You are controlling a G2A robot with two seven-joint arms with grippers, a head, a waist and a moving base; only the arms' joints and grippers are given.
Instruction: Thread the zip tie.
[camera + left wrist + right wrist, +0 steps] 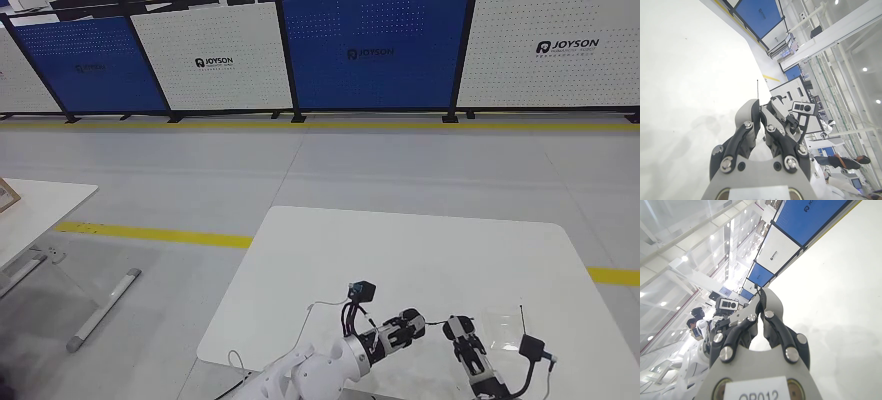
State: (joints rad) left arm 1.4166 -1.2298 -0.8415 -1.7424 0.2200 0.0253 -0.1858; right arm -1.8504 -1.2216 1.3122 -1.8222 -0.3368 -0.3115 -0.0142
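Near the front edge of the white table (400, 250), the left gripper (759, 107) has its jaws pressed together on the thin black zip tie (756, 287). The tie spans the short gap to the right gripper (761, 293). That gripper is clamped just below the tie's head, which pokes past its fingertips.

This is a large robotics test hall with a factory look. Far beyond the left pincer (759, 108) and the white desk (420, 250), blue and white perforated partition panels (375, 50) line a grey floor marked with a yellow line (150, 234). Round ceiling lamps (684, 258) hang high above the right pincer (761, 297). Another white robot (829, 126) stands well beyond the left pincer.
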